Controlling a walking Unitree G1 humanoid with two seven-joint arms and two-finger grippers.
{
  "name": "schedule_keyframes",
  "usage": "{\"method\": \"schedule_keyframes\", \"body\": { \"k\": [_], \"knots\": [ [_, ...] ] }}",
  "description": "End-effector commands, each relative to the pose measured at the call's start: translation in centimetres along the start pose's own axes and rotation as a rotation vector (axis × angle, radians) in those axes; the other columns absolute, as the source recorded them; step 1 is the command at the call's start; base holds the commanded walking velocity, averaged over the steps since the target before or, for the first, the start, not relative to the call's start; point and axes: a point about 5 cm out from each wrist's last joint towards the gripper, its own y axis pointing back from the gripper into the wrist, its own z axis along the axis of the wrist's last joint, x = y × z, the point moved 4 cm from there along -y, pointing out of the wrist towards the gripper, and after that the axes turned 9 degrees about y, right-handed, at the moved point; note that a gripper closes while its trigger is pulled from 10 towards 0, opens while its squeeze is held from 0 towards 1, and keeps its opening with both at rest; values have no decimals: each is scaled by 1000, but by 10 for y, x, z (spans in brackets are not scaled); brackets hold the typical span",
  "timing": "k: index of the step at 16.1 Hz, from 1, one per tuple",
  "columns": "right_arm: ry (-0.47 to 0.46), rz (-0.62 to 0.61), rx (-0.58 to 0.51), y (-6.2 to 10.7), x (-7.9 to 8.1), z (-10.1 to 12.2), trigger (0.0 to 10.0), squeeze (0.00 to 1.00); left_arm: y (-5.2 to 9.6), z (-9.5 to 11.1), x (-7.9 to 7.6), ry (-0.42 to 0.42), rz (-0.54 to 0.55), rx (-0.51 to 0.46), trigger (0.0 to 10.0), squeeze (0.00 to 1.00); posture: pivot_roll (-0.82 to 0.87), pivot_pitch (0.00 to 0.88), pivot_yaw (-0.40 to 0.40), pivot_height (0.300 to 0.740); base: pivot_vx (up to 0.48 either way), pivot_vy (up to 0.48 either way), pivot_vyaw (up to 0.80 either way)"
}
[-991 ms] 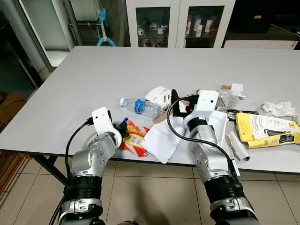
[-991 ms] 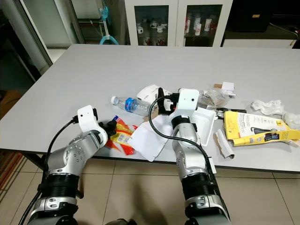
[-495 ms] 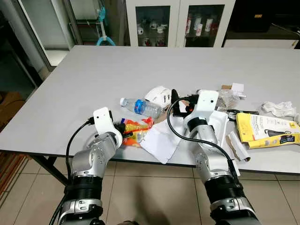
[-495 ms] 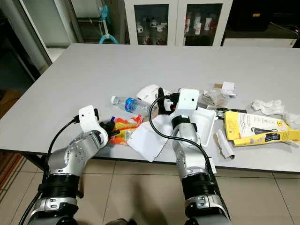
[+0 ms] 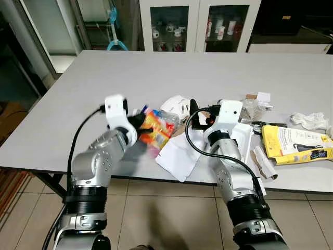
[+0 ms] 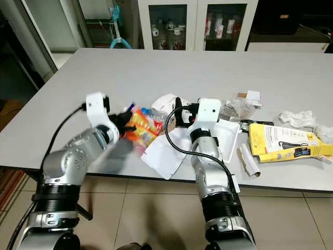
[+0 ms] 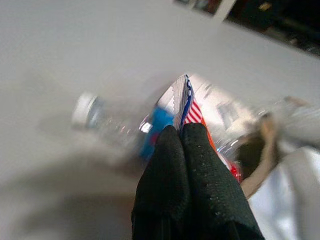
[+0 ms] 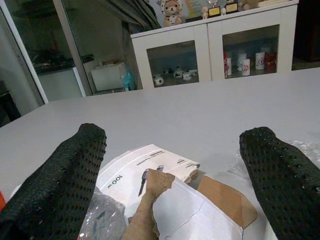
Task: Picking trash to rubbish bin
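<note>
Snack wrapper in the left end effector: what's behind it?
The snack wrapper, pinched in the left end effector, partly hides the plastic bottle lying on the table; cap end shows, its middle is covered.

A large grey table (image 5: pixel 104 83) stands on a floor (image 5: pixel 171 213) of beige tiles. Behind its far edge is a white cabinet (image 5: pixel 200 23) with glass doors. The room beyond its left edge is dark.

Glossy plastic wrapper (image 5: pixel 155 128), matt table (image 5: pixel 104 78)
</note>
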Motion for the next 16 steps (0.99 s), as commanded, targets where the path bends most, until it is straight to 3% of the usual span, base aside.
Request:
{"method": "schedule_keyframes", "body": {
  "k": [1,6,7,8,10,11,12,13,15,16],
  "knots": [
    [9,10,2,-1,2,1,10000,0,1,11,-8,-14,-43,-30,0,0,63,15,68,740,0,0,0],
    [10,10,1,-2,2,2,10000,0,6,47,-19,40,-129,-185,0,0,62,11,68,740,0,0,0],
    [10,9,1,-2,2,2,10000,0,9,60,-20,66,-127,-255,0,0,62,10,67,740,0,0,0],
    [10,9,1,-2,2,2,10000,0,15,83,-18,150,-115,-391,0,0,63,9,67,740,0,0,0],
    [10,10,2,-2,2,2,10000,0,24,104,-10,260,-85,-538,0,0,62,7,67,740,0,0,0],
    [10,10,2,-2,2,2,10000,0,25,106,-5,255,-51,-565,0,0,62,6,67,740,0,0,0],
    [10,10,3,-2,2,1,10000,0,23,103,0,238,-5,-573,6039,0,60,3,68,740,0,0,0],
    [9,11,3,-2,3,1,10000,0,21,97,2,241,16,-573,10000,0,58,2,69,740,0,0,0],
    [5,17,4,-1,4,0,10000,0,13,81,-1,211,29,-531,10000,0,56,0,71,740,0,0,0],
    [5,17,4,-1,4,0,10000,0,8,68,-2,148,42,-484,10000,0,53,0,72,740,0,0,0]
  ]
}}
